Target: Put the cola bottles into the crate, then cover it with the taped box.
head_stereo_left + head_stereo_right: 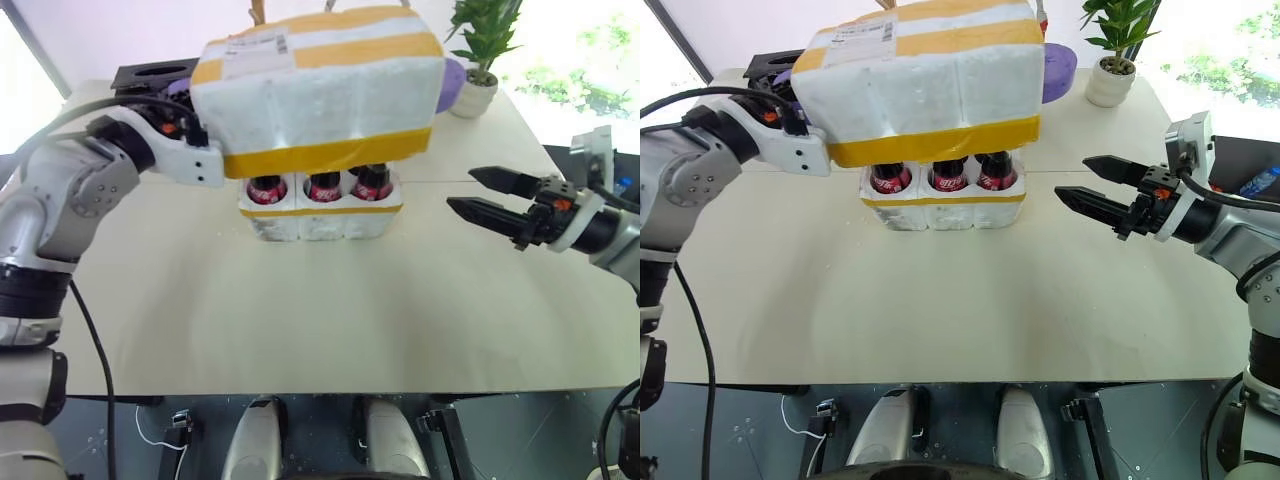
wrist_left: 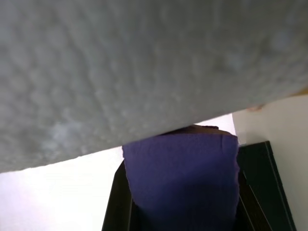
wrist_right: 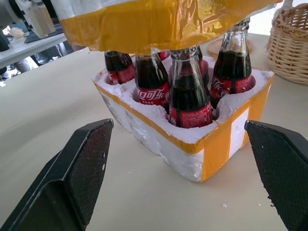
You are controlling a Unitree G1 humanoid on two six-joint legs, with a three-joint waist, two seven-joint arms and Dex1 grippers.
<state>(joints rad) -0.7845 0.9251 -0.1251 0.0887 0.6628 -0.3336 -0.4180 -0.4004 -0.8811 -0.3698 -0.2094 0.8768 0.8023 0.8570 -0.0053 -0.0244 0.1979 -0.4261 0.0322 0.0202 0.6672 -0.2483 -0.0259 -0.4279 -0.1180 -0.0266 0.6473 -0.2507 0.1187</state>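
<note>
Styrofoam taped box (image 1: 318,90), gripped by the closed left gripper (image 1: 196,128), hangs upper centre over the crate (image 1: 320,212) of cola bottles (image 1: 323,186); right gripper (image 1: 488,204) waits empty, wide open. Lowering squarely looks key.

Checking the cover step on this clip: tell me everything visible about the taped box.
The taped box is a big white styrofoam block with wide yellow tape bands across its top and around its lower rim, and a white shipping label on top. It sits slightly tilted over the cola bottles in the crate, not fully down: bottle labels show in the gap below it. The left gripper meets its left end, fingers hidden behind it. The open right gripper is clear of it.
</note>
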